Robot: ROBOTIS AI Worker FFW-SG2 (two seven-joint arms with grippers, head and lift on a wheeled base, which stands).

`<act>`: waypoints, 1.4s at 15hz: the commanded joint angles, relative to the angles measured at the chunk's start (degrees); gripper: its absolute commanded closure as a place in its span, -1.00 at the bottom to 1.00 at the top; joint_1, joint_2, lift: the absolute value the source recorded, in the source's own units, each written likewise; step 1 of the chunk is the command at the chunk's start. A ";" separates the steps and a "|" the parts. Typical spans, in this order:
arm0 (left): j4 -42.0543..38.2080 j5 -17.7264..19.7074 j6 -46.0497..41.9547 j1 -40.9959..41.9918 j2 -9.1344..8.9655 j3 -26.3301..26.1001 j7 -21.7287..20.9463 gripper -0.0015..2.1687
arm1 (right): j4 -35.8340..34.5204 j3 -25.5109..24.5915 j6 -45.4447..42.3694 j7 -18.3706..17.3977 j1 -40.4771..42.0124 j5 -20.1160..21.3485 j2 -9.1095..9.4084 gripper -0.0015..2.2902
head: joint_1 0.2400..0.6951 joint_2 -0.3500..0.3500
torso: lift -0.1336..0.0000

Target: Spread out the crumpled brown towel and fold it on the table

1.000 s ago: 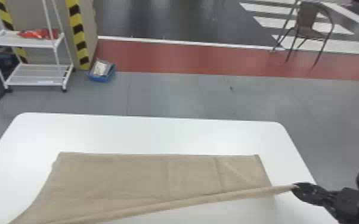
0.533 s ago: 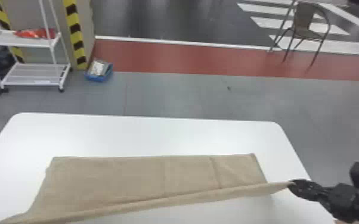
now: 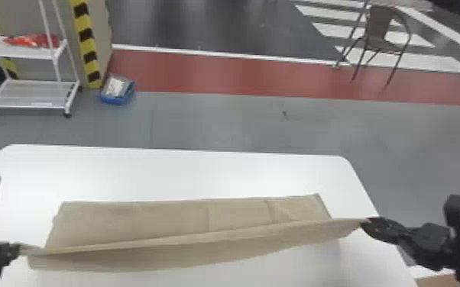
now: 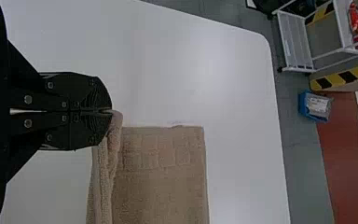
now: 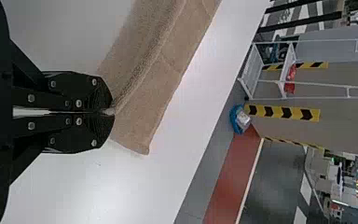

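Head view | left gripper [image 3: 16, 250], right gripper [image 3: 366, 222]: pinching brown towel [image 3: 164, 219] at opposite ends | far part: lying on table [image 3: 183, 171]

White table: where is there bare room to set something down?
The widest bare patch on the table lies between its far edge and the towel. A narrower one runs between the towel's right end and the table's right edge. Crowded: nearer the robot, where the towel's lifted edge spans from left pincer to right pincer.
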 commanded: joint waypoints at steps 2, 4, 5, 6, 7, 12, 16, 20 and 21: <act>5.58 -0.36 0.07 -5.02 -0.12 -2.74 0.08 0.56 | 3.22 0.06 1.70 -0.35 -5.06 2.35 -0.23 -0.04 | 1.00 -0.64 | 1.00; 7.95 -1.51 0.07 -6.52 -0.30 -4.76 0.16 0.56 | 5.85 0.68 2.22 -0.88 -7.70 4.28 -0.23 -0.04 | 1.00 -0.66 | 1.00; 8.92 -1.59 0.07 -7.40 -0.38 -5.37 0.25 0.56 | 6.91 1.47 2.57 -1.32 -8.40 4.81 -0.32 -0.04 | 1.00 -0.68 | 1.00; 9.88 -1.59 0.07 -8.10 -0.47 -5.73 0.34 0.56 | 8.23 2.26 2.40 -1.84 -9.37 5.69 -0.23 -0.04 | 1.00 -0.68 | 1.00; 10.76 -1.51 0.07 -8.80 -0.47 -5.81 0.34 0.56 | 9.90 3.05 2.22 -2.81 -10.25 6.48 -0.32 -0.04 | 1.00 -0.68 | 1.00; 14.72 -1.15 0.07 -12.32 -0.56 -6.25 1.04 0.56 | 15.52 3.93 1.70 -5.45 -14.03 6.92 -0.85 -0.04 | 1.00 -0.64 | 1.00; 19.55 -1.33 -0.17 -15.75 -0.65 -7.92 1.92 0.56 | 17.02 2.87 2.40 -7.56 -15.26 5.87 -0.94 -0.04 | 1.00 -0.65 | 1.00; 24.30 -1.15 -5.44 -18.21 -1.44 -9.42 2.71 0.56 | 18.25 2.87 2.75 -9.40 -15.61 5.43 -0.67 -0.04 | 1.00 -0.67 | 1.00; 25.70 -0.98 -6.67 -19.26 -1.53 -10.12 2.98 0.56 | 18.86 2.87 3.45 -10.55 -15.79 5.43 -0.59 -0.04 | 1.00 -0.68 | 1.00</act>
